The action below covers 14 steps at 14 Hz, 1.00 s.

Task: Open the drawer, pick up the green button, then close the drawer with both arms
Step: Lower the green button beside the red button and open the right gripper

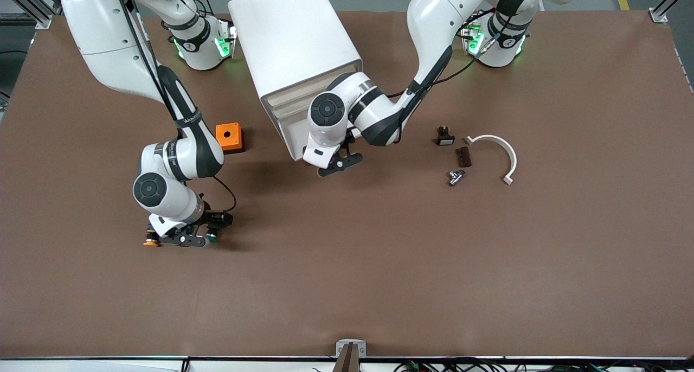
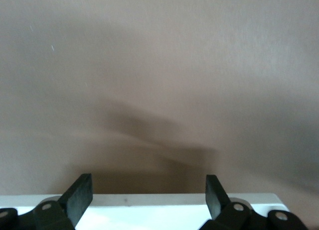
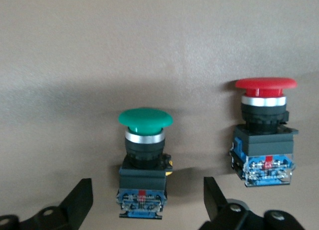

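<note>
Right gripper [image 1: 184,237], lower left of the frame: fingers spread, astride green-capped button [image 3: 144,160] lying on its side on table [image 1: 379,285]; red-capped button [image 3: 264,135] just beside. Left gripper [image 1: 340,163], frame centre: fingers spread, empty, before the cabinet [image 1: 295,52]. Drawer [image 1: 287,123] appeared pulled out, open.

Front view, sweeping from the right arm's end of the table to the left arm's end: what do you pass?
right gripper → orange box → left gripper → small black switch → white curved bracket
</note>
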### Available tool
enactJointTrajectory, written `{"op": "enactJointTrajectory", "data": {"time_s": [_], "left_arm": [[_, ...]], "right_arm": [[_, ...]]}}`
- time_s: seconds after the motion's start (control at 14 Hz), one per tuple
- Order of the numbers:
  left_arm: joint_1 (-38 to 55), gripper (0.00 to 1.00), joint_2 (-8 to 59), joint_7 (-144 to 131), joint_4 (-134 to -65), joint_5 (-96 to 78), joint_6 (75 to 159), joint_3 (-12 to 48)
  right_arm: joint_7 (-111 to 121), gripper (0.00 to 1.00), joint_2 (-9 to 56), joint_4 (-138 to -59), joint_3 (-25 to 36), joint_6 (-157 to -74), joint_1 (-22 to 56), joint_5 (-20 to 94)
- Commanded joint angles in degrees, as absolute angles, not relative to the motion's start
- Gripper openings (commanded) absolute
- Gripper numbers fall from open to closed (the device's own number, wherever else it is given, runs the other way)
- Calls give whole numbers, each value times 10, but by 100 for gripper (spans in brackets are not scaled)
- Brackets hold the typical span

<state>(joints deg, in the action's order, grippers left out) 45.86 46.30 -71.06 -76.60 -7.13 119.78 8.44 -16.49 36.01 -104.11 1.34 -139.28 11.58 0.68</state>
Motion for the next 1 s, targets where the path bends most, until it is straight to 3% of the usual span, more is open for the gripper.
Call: {"op": "enactJointTrajectory", "data": {"time_s": [0.0,0.64,0.93], "left_arm": [[470,100,457,-736,-769,-107,1196,82],[488,100,463,-756,-786,-200,1194,83],[495,100,462,-756,-793,-255,1194,83]], "right_arm": [[-146,100,345,-1037,4,-1379,104,-4],[-41,100,244,-934,4,-1102,48,-5],[-19,100,186,-914,3,-1021,7,-5]]}}
